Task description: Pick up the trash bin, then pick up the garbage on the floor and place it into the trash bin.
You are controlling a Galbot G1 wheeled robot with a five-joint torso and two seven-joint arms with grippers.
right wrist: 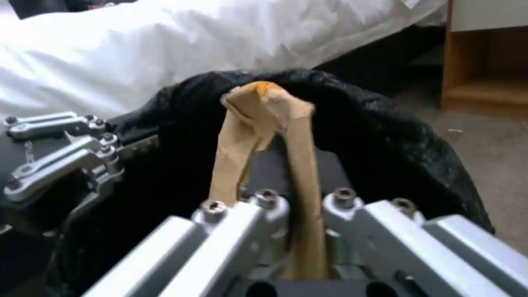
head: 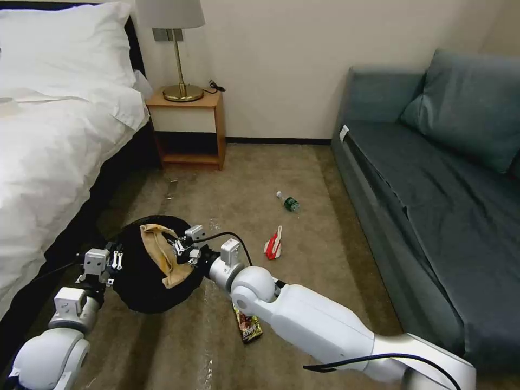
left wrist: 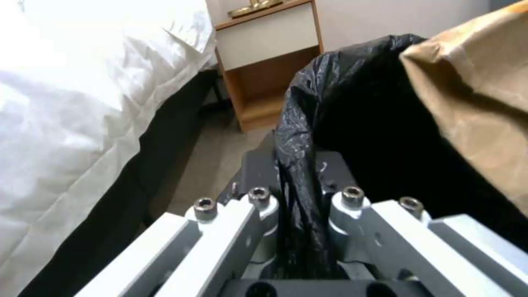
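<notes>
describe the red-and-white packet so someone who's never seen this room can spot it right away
Start at the grey sofa on the right and look to the open carpet in front of it. The red-and-white packet lies there, nearer the robot than the small clear bottle with the green label. It is the only red item on the floor; the yellow snack wrapper sits closer in, partly under the right arm.

Bin liner (head: 142, 292): you see glossy, crinkled black plastic.
Paper bag (head: 162, 254): plain tan-brown, with a spot of orange at its top fold in your right wrist view.
Packet (head: 274, 244): red and white.
Bottle (head: 288, 202): clear, with a green label.
Wrapper (head: 248, 324): dark brown with yellow edging and a printed picture.
Carpet (head: 325, 238): olive-brown.
Sofa (head: 444, 179): slate blue-grey.
Bedding (head: 49, 135): white over a black base.
Nightstand (head: 189, 130): orange-brown wood with a white drawer front.
Lamp (head: 179, 54): brass stem and base, pale shade.
</notes>
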